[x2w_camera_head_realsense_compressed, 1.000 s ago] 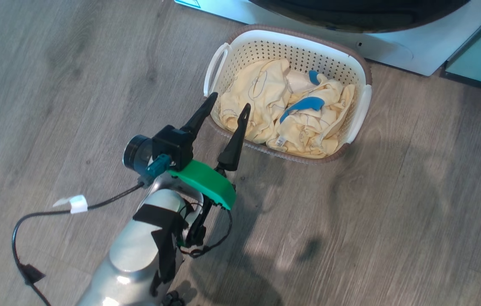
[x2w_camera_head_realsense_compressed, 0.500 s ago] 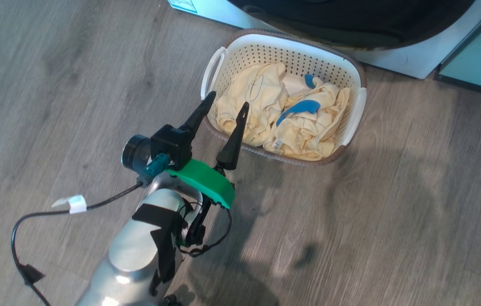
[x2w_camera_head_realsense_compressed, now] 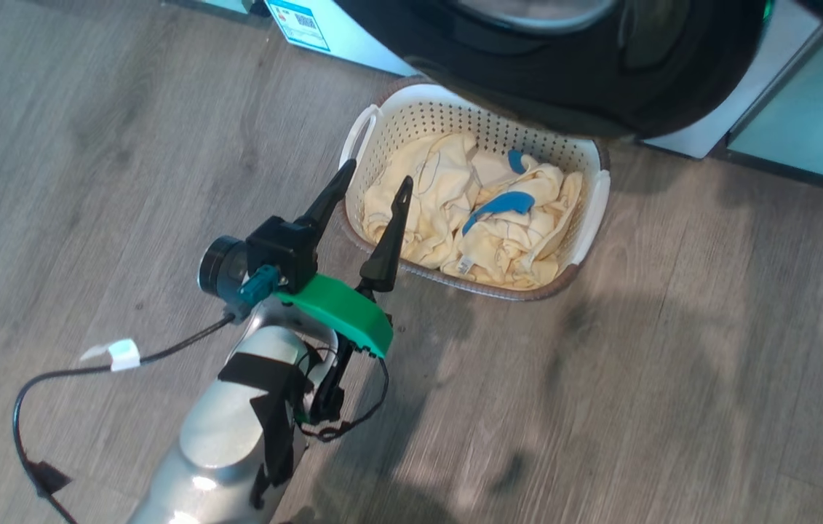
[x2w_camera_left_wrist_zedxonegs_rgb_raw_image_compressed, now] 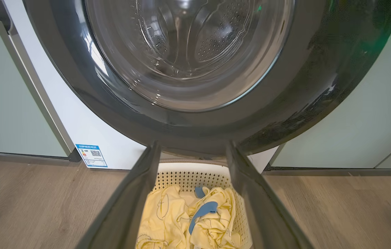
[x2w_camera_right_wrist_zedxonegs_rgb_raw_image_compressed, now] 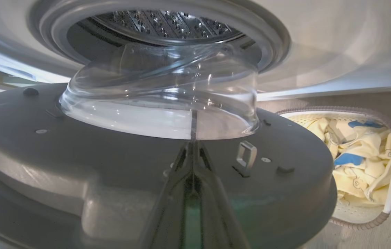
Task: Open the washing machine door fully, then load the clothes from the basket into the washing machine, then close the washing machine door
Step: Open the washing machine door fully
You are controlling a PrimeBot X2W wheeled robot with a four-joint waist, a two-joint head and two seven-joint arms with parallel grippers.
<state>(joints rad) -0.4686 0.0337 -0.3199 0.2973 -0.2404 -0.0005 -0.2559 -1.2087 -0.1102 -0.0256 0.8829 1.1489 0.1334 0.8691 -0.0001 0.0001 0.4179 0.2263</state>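
Glossy black, the washing machine door stands partly open at the top of the head view, its lower edge hanging over the far rim of the basket. The basket sits on the grey wood floor just in front of the washing machine, and the clothes lie heaped inside it, pale yellow with blue trim.

The left gripper hovers at the basket's near-left corner. Its two dark fingers are spread wide with nothing between them; one tip overlaps the brown rim, the other the edge of the clothes. From the left wrist, those fingers frame the basket below and the door's glass bowl above. A blue-edged sticker is stuck low on the machine's white front, beside a pale green cabinet.

The right gripper points at the door's grey inner face, just under the bulging bowl. Its fingers are pressed together to a thin slit and nothing shows between them — whether the tips touch the door I cannot tell. Beyond the bowl, the grey gasket rings the steel drum.
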